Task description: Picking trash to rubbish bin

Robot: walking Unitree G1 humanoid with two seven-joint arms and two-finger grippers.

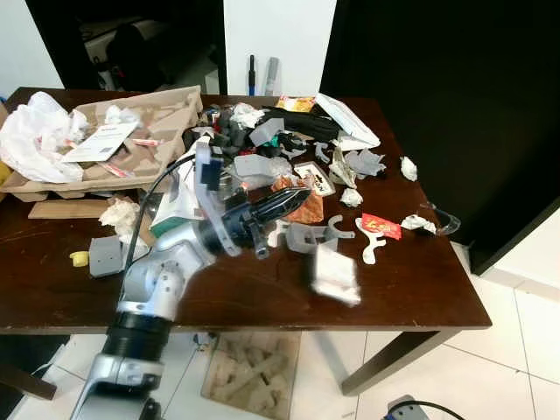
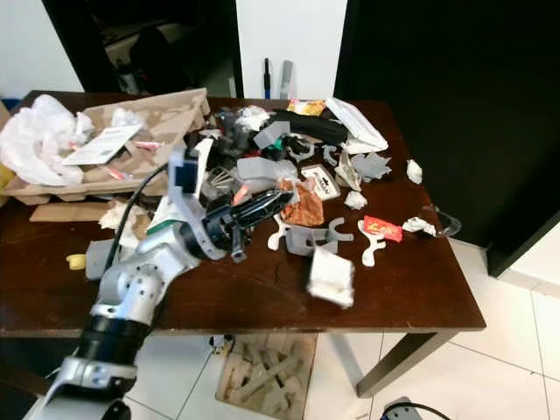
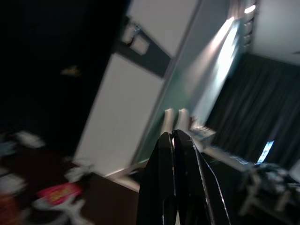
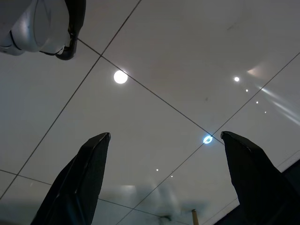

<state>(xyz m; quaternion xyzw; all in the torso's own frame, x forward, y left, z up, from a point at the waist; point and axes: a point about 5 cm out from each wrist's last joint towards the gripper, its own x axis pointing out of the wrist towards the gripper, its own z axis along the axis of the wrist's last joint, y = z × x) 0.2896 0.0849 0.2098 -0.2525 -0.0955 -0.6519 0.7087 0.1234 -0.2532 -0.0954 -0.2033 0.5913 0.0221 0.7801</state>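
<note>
Dark wood desk (image 1: 262, 297) stands littered with scraps before a white tiled floor. The left gripper (image 1: 296, 199) hovers above the clutter with fingers pressed together, holding nothing. A blurred white scrap (image 1: 335, 277) sits near the desk's front edge, apparently in mid-air, its long axis running roughly front to back. Judged step: selecting the next piece. The next move calls for spreading the fingers over one. The right gripper (image 4: 161, 140) is spread wide, aimed at floor tiles.

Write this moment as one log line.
left gripper: shut, over table | right gripper: open, idle | blurred white paper near front edge
</note>
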